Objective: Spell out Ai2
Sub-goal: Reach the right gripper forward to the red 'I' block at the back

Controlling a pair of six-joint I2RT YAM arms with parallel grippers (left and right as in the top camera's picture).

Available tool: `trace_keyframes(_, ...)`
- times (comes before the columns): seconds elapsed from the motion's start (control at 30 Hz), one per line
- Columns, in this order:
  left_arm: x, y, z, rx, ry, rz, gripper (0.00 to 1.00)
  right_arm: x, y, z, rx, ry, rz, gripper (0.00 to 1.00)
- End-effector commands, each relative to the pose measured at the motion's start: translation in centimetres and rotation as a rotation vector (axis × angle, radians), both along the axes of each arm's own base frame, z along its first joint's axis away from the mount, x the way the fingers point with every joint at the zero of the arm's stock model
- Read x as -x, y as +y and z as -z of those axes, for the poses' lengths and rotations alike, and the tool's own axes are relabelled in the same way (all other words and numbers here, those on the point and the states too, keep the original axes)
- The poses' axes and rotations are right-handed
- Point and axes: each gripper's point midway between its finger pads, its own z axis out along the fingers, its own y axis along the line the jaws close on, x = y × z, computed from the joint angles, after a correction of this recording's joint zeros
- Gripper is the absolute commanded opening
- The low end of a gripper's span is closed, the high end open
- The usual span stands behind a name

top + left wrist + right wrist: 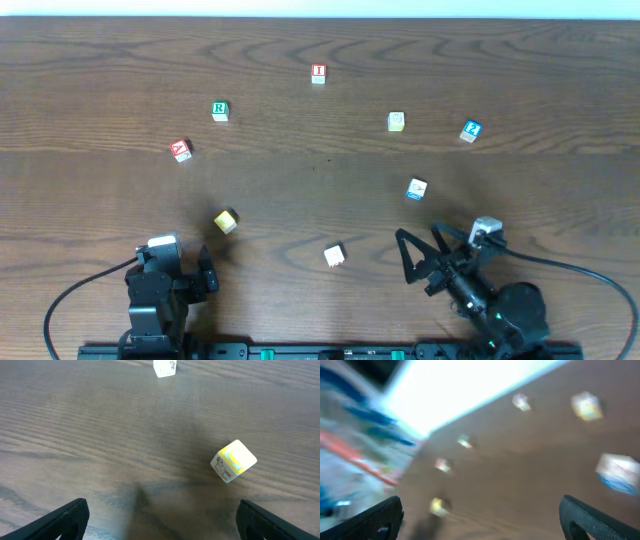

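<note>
Letter blocks lie scattered on the wooden table: a red "A" block [180, 150], a red "I" block [318, 72] and a blue block [471, 131] that may show a "2". My left gripper [207, 276] is open and empty at the front left, below a yellow block [226, 221]. In the left wrist view that gripper [162, 512] has the yellow block [233, 461] ahead to the right. My right gripper [420, 252] is open and empty at the front right. Its wrist view is blurred, and the gripper [480, 510] holds nothing.
A green "R" block [220, 111], a pale yellow block [396, 121], a white-and-blue block [417, 188] and a white block [335, 255] also lie on the table. The red "A" block shows far ahead in the left wrist view [164, 367].
</note>
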Motion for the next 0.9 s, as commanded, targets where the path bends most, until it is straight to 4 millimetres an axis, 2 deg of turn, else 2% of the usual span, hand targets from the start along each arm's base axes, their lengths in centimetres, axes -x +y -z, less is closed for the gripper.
trace_keyframes(0.0,0.2,0.0,0.8,-0.008,0.020,0.004,0.96,0.3,2.2,0.0,-0.012,0.019,-0.131,0.99)
trace_keyframes(0.17,0.2,0.0,0.8,-0.008,0.020,0.004,0.95,-1.7,4.2,0.4,0.001,0.071,-0.207,0.99)
trace_keyframes(0.4,0.2,0.0,0.8,-0.008,0.020,0.004,0.95,-7.0,7.2,-1.0,0.134,0.092,-0.271,0.99)
trace_keyframes(0.7,0.2,0.0,0.8,-0.008,0.020,0.004,0.95,-15.3,12.2,-2.3,0.250,0.087,-0.324,0.99)
trace_keyframes(0.8,0.2,0.0,0.8,-0.008,0.020,0.004,0.95,-18.5,13.3,-2.7,0.314,0.079,-0.297,0.99)
trace_keyframes(0.87,0.2,0.0,0.8,-0.008,0.020,0.004,0.95,-21.6,14.1,-2.8,0.393,0.079,-0.254,0.99)
